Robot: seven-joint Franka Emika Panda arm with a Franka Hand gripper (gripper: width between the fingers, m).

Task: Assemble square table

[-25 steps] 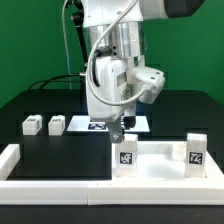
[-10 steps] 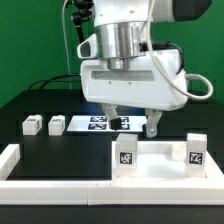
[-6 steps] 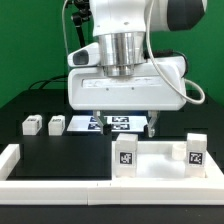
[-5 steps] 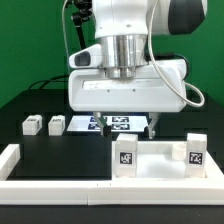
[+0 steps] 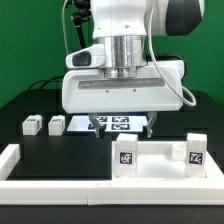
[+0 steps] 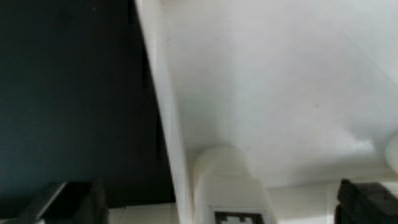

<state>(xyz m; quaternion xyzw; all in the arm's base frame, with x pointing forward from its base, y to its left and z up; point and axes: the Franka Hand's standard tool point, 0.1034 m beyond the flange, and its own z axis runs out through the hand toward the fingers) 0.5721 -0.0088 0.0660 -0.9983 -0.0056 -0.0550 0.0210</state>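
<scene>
The square table's white slab [image 5: 160,166] lies at the front right. Two tagged legs stand upright on it, one at its near-left corner [image 5: 125,155] and one at the right [image 5: 195,150]. Two loose white legs [image 5: 32,125] [image 5: 56,124] rest on the black table at the left. My gripper [image 5: 123,128] hangs open above and just behind the left upright leg, holding nothing. In the wrist view the slab [image 6: 267,90] fills the right of the frame and that leg [image 6: 231,185] stands between the dark fingertips [image 6: 63,205], touching neither.
The marker board [image 5: 122,122] lies flat behind the gripper. A low white border rail [image 5: 60,168] runs along the front and up the exterior view's left side. Black cables trail at the back left.
The gripper has turned so its broad side faces the camera. Over the last second it has sunk lower toward the left upright leg. Its jaws have stayed open.
</scene>
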